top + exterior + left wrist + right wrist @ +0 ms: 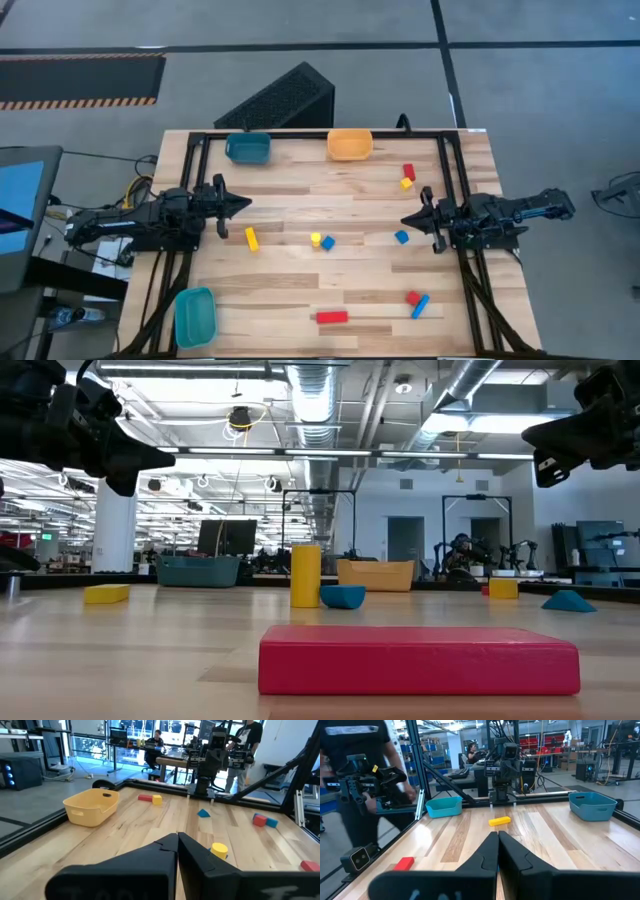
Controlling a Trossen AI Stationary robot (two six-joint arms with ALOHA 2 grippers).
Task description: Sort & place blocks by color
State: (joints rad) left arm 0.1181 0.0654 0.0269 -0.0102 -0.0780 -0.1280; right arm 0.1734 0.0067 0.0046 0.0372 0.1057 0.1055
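Observation:
Small blocks lie scattered on the wooden table: a yellow bar, a yellow and a blue block side by side in the middle, a blue one, a red and a yellow block at the far right, a red block with a blue bar at the near right, and a red bar near the front edge. My left gripper hovers shut at the left side. My right gripper hovers shut at the right side, close to the blue block. Both hold nothing.
A dark teal bin and an orange-yellow bin stand along the far edge, and a light teal bin sits at the near left corner. A black frame rims the table. A person stands beyond the table.

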